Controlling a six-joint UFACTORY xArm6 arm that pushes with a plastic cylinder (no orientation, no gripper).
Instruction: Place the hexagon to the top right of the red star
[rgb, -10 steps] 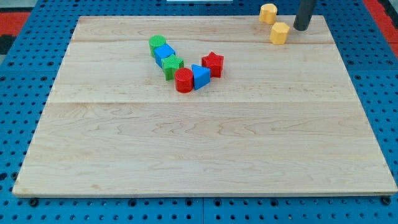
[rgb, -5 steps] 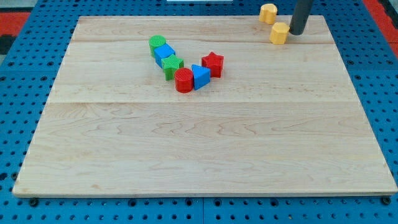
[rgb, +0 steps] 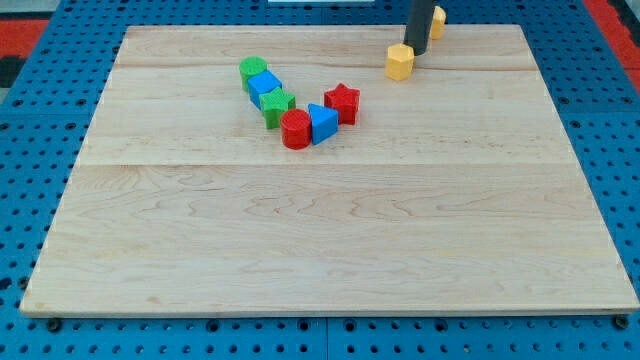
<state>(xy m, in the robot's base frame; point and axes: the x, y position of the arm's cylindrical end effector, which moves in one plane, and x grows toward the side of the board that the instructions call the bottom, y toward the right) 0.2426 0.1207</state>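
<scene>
A yellow hexagon block lies on the wooden board near the view's top, up and to the right of the red star. My tip stands right against the hexagon's upper right side. A second yellow block sits at the board's top edge, partly hidden behind the rod.
A cluster lies left of the red star: a blue triangle, a red round block, a green star, a blue block and a green round block. A blue pegboard surrounds the board.
My tip has moved to the view's left and pushed the yellow hexagon left and slightly down, closer to the red star. The other blocks have not moved.
</scene>
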